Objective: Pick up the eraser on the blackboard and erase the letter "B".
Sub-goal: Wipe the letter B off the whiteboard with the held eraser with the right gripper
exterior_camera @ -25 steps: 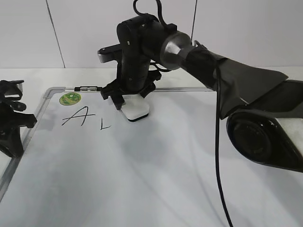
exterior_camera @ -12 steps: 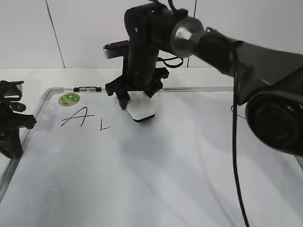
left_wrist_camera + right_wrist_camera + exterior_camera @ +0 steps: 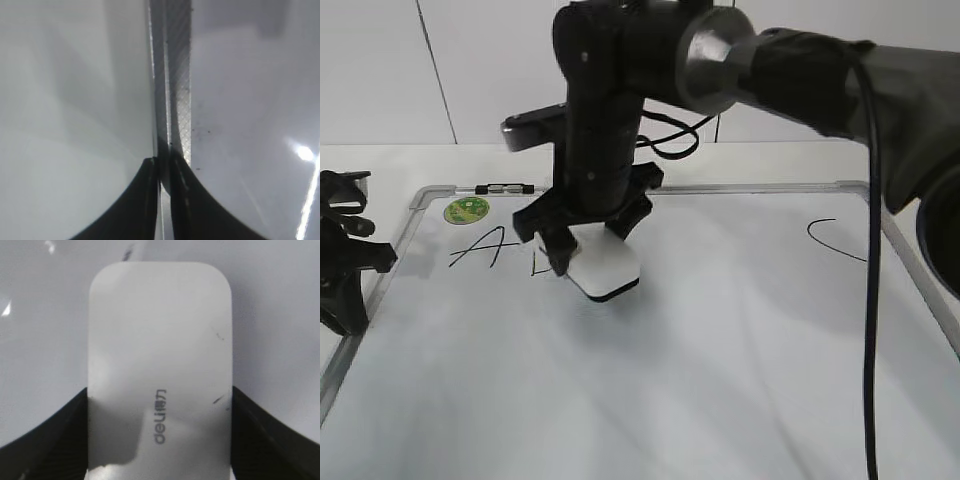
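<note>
Gripping the eraser point(image 3: 603, 268) by its long sides in the right gripper point(image 3: 582, 245), flat on the blackboard point(image 3: 670, 380) just right of the slanted "A" point(image 3: 485, 246), over the spot of the letter "B", now hidden. Parked at the board's left frame, left gripper point(image 3: 345, 262), fingers pressed nearly together, holding nothing. Curved "C" point(image 3: 832, 238) far right.

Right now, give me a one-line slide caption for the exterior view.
Right gripper presses the white eraser onto the blackboard beside the letter "A", covering what remains of the letter "B".
</note>
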